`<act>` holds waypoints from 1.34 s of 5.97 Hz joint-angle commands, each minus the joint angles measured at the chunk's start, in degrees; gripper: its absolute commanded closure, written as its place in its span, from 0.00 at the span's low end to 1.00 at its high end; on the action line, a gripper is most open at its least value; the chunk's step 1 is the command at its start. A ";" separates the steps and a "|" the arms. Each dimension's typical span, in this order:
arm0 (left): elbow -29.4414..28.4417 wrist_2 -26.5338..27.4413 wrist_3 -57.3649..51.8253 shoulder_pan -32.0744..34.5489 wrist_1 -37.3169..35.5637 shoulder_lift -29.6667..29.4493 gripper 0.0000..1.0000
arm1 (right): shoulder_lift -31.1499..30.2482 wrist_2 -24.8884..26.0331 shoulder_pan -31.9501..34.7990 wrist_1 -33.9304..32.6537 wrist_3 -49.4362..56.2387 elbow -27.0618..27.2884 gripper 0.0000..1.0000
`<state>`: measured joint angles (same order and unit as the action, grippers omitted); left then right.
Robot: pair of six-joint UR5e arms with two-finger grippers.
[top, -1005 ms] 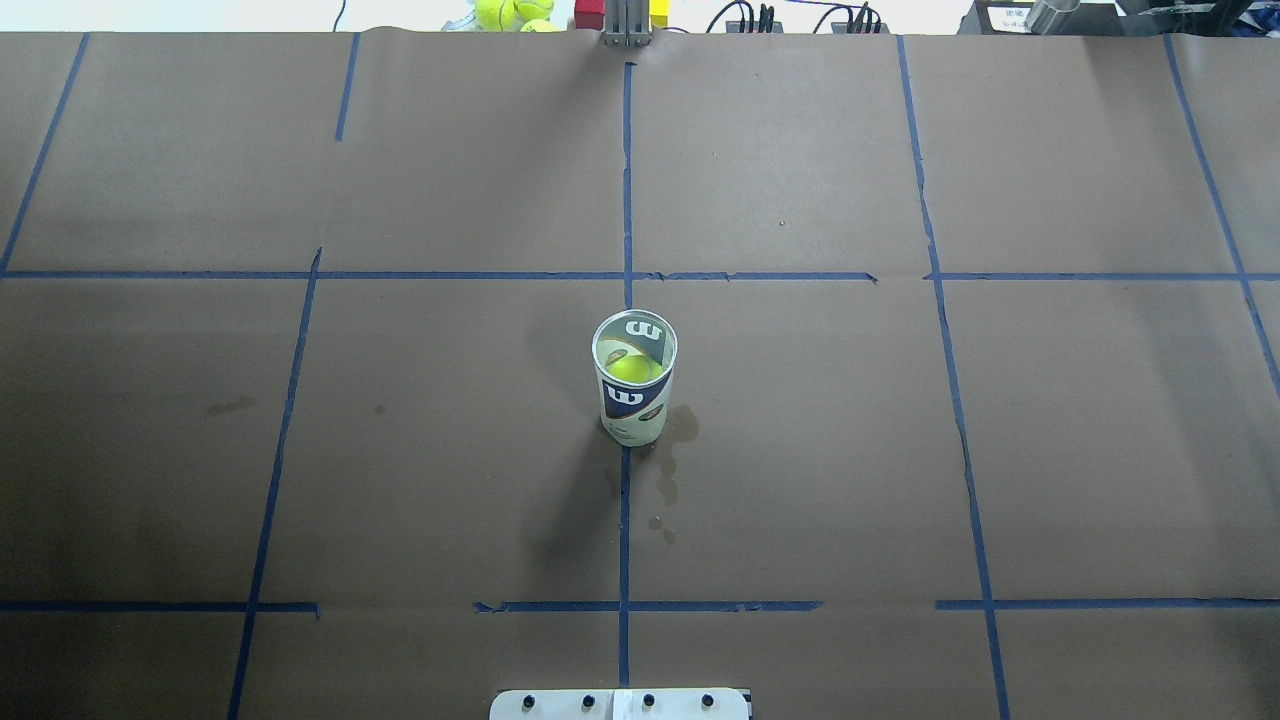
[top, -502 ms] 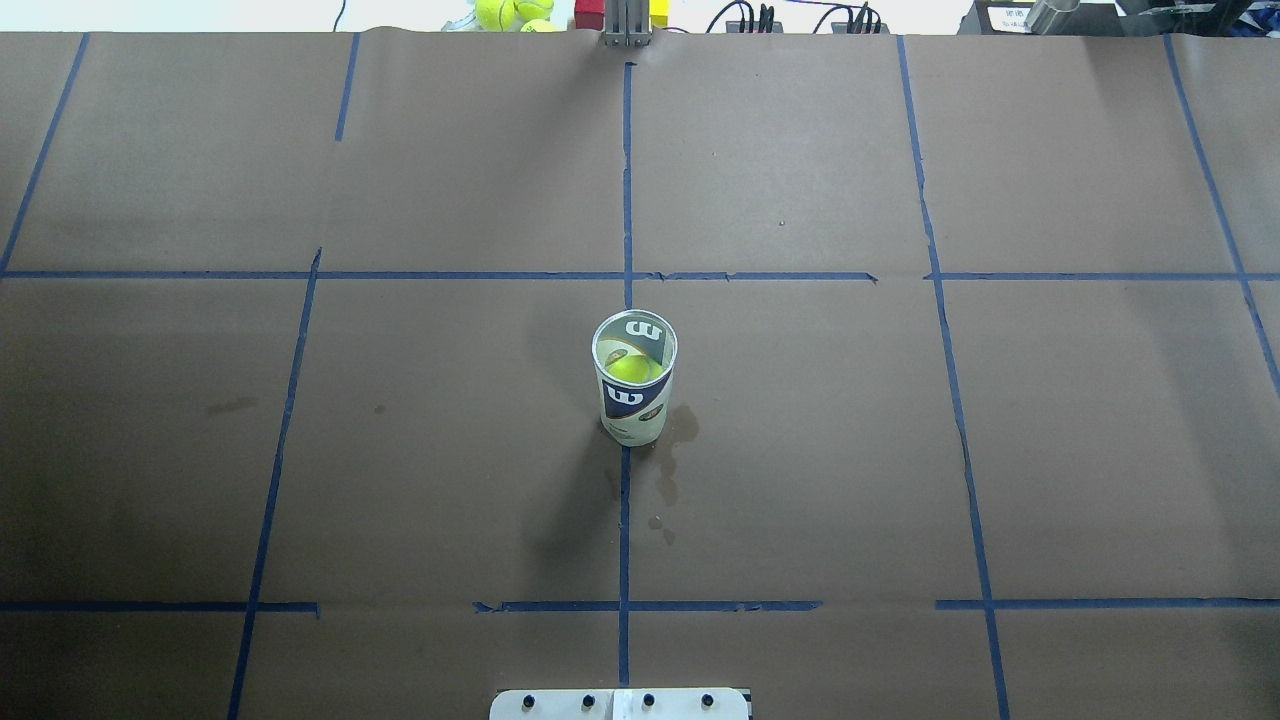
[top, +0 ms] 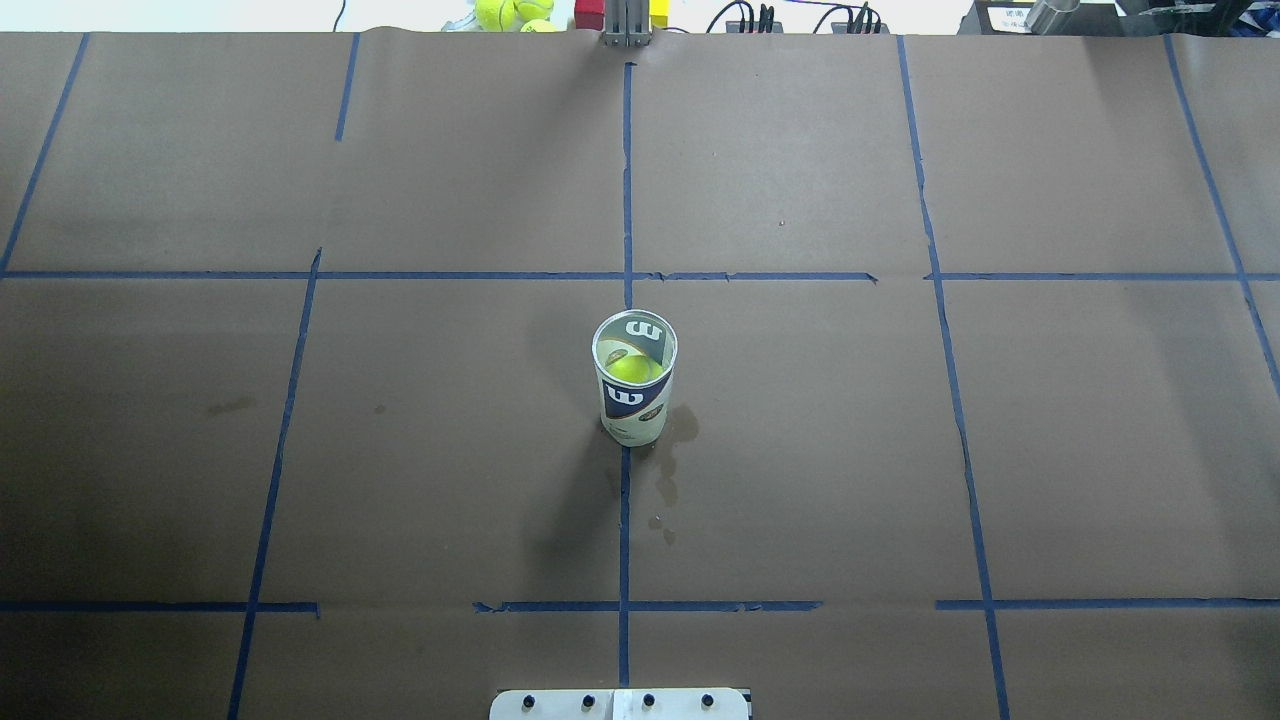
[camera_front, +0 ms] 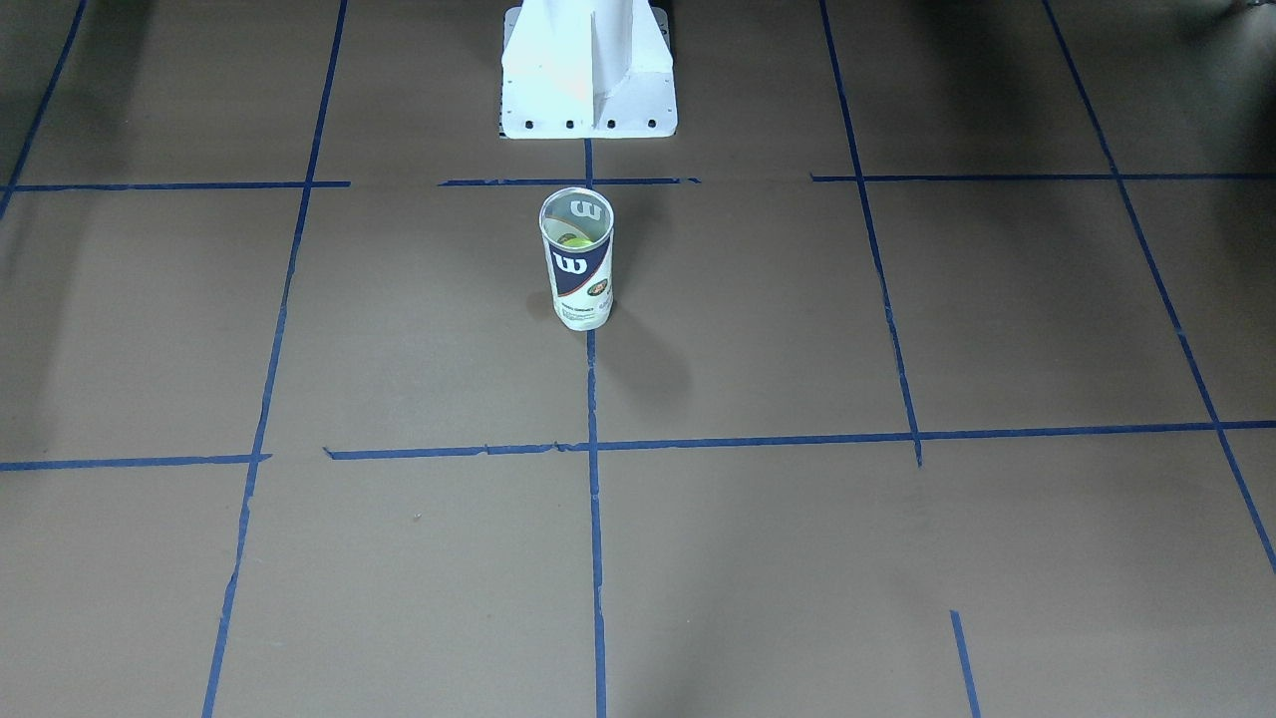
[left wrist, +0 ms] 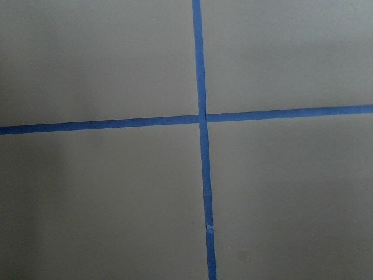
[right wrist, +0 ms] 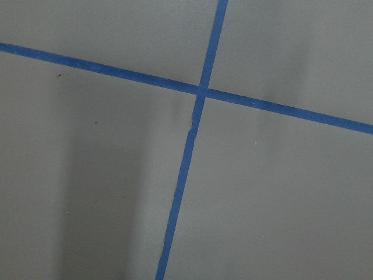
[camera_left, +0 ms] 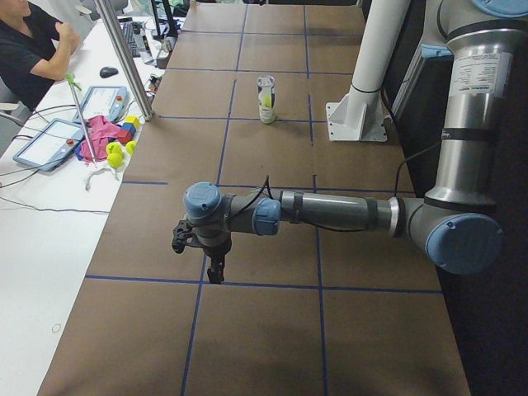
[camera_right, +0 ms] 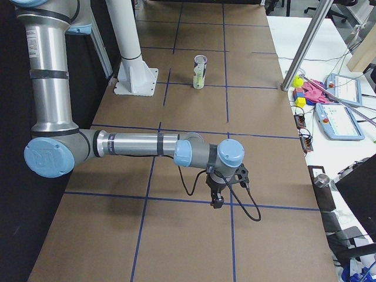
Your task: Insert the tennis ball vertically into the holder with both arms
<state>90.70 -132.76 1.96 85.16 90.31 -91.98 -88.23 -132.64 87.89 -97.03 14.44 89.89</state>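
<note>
The holder (top: 634, 385) stands upright at the table's middle, on the centre tape line. It also shows in the front view (camera_front: 577, 259), the left view (camera_left: 266, 99) and the right view (camera_right: 200, 71). The tennis ball (top: 634, 368) sits inside it, seen through the open mouth. My left gripper (camera_left: 216, 270) shows only in the left view, far from the holder, well above the table. My right gripper (camera_right: 217, 200) shows only in the right view, likewise far away. Both are open. Both wrist views show only bare paper and tape.
Brown paper with blue tape lines (top: 626, 180) covers the table. The white pedestal (camera_front: 588, 70) stands on the near side of the holder. Spare tennis balls (top: 510, 12) and coloured blocks (top: 590, 12) lie beyond the far edge. A seated person (camera_left: 33, 49) and tablets (camera_right: 343, 114) are at the operators' side.
</note>
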 commanded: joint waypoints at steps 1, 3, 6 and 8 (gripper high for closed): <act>-0.44 -0.04 0.06 0.00 0.05 -0.47 0.00 | 0.16 -0.16 0.00 0.00 -0.02 0.20 0.00; -0.53 0.22 -0.46 -0.09 0.31 -1.09 0.00 | 0.34 0.01 0.00 0.09 -0.02 0.55 0.00; -0.61 0.48 -0.46 0.00 0.22 -0.92 0.00 | 0.78 0.01 0.00 0.09 -1.24 1.16 0.00; -0.44 0.13 -0.20 0.00 0.22 -0.91 0.00 | 0.95 0.01 0.00 0.09 -1.60 1.43 0.00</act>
